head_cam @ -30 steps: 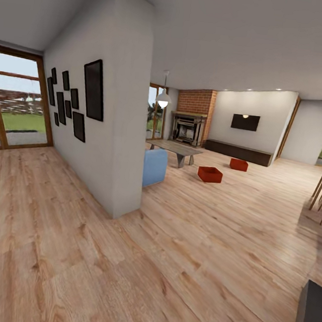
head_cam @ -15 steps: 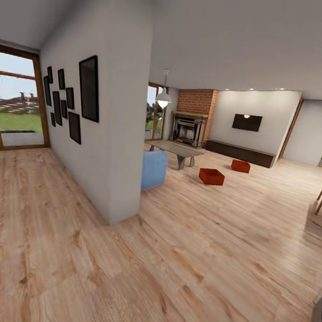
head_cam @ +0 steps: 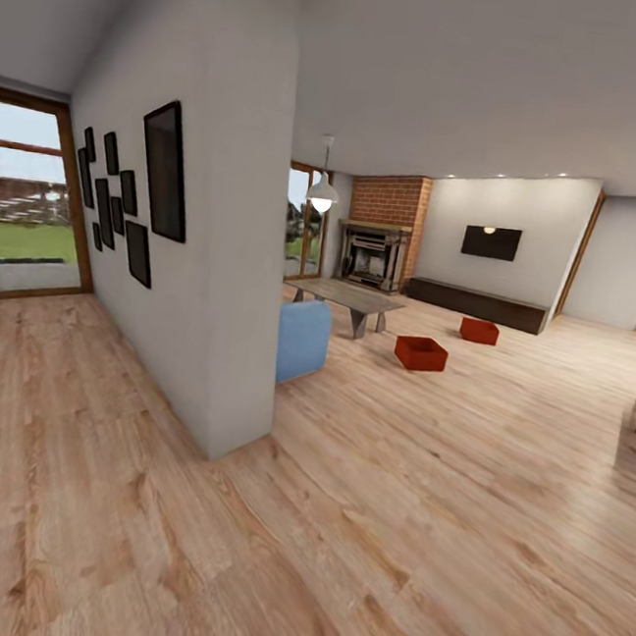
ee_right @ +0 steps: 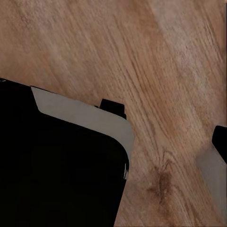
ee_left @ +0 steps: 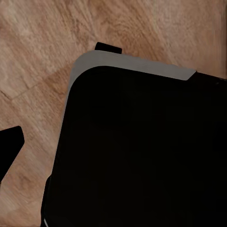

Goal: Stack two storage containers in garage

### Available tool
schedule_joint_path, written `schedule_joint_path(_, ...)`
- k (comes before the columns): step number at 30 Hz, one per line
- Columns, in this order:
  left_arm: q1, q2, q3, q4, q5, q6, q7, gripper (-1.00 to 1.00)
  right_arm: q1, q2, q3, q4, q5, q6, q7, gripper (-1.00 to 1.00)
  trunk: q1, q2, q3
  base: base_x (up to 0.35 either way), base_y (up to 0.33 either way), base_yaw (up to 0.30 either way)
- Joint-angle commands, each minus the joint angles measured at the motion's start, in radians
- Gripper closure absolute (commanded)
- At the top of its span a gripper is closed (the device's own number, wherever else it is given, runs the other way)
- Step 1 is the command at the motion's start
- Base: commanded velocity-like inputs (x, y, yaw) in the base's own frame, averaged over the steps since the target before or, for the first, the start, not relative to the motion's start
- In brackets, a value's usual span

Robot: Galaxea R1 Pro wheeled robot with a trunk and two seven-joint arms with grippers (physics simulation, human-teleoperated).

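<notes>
Beyond the wall [head_cam: 226,278], two storage containers [head_cam: 421,353] sit on plank flooring [head_cam: 415,507].

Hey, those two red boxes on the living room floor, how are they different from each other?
The nearer storage container sits closer to the blue sofa and coffee table; the farther storage container lies nearer the low dark TV cabinet. The nearer one looks larger, being closer. Both are orange-red, open-topped and rest on the wood floor.
</notes>
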Motion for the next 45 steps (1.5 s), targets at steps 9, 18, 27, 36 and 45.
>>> schedule_joint_path(9,0.0,0.0,0.0,0.0,0.004,-0.003,0.001,-1.0,-0.001,-0.001,-0.008,0.003,0.007,-0.004,0.004,-1.0,0.001,0.0,-0.001,0.324,0.0,-0.037)
schedule_joint_path(18,0.0,0.0,0.0,0.0,0.004,-0.004,0.001,-1.0,-0.001,-0.008,-0.009,0.003,0.007,-0.004,0.007,-1.0,0.001,0.0,-0.001,0.324,0.0,-0.259)
schedule_joint_path(27,0.0,0.0,0.001,0.0,0.004,-0.003,0.001,-1.0,-0.001,-0.011,-0.009,0.003,0.008,-0.005,0.007,-1.0,0.001,0.0,-0.001,0.324,0.0,-0.299)
schedule_joint_path(36,0.0,0.0,0.0,0.0,0.004,-0.003,0.001,-1.0,-0.001,-0.011,-0.009,0.003,0.008,-0.004,0.008,-1.0,0.001,0.0,-0.001,0.324,0.0,-0.3)
schedule_joint_path(45,0.0,0.0,0.0,0.0,0.004,0.003,0.001,-1.0,-0.001,-0.011,-0.007,0.003,0.009,-0.004,0.008,-1.0,0.001,0.0,-0.001,0.324,0.0,-0.3)
